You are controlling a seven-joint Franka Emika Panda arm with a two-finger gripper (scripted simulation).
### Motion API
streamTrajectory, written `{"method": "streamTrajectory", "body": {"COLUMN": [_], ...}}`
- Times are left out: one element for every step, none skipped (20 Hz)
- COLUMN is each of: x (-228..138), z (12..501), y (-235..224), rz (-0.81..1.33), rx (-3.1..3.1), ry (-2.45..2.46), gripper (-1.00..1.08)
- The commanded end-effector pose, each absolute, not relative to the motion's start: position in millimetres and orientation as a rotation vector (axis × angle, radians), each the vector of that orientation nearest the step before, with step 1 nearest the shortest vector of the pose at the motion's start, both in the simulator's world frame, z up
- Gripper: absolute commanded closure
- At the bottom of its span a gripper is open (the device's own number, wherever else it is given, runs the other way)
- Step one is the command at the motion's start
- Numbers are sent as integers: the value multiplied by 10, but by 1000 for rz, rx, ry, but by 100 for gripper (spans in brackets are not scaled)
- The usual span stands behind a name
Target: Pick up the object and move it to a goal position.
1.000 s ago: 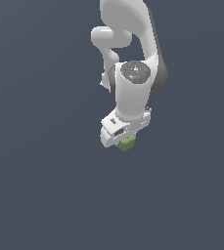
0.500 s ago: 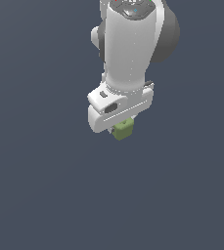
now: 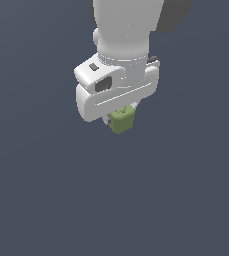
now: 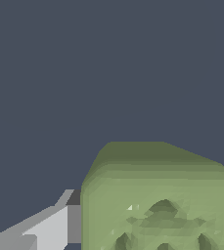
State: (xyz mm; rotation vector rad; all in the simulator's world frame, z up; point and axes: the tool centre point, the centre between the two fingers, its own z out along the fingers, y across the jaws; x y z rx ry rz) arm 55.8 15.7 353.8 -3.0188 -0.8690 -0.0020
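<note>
The small olive-green cube (image 3: 121,120) sits under the white hand of my arm in the exterior view, held between the fingers, most of which the hand hides. My gripper (image 3: 120,119) is shut on the cube and carries it above the dark grey floor. In the wrist view the cube (image 4: 157,200) fills the near part of the picture, with a faint embossed pattern on its facing side, and one grey fingertip (image 4: 50,225) presses against its side.
The white hand (image 3: 117,90) and wrist of the arm fill the upper middle of the exterior view. Around them is only a plain dark grey floor (image 3: 46,200). No goal marker shows.
The arm has come much closer to the exterior camera with the cube in its grip, so hand and cube look larger and sit higher in the picture. The cube stays between the fingers.
</note>
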Motion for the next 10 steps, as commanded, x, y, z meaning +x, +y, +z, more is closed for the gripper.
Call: {"method": "streamTrajectory", "body": {"x": [579, 585, 591, 597, 601, 605, 608, 611, 613, 614], "z": [3638, 3667, 3691, 3711, 3727, 3739, 3747, 3751, 3751, 3749], "y": [135, 129, 124, 119, 116, 113, 111, 111, 111, 111], "rz": [0, 0, 0, 0, 0, 0, 0, 0, 0, 0], "rx": [-3018, -3018, -3018, -3018, -3018, -3018, -3018, -3018, -3018, -3018], "ry": [-869, -869, -869, -869, -869, -869, -869, -869, -869, -869], "gripper": [108, 108, 108, 108, 108, 108, 108, 108, 108, 108]}}
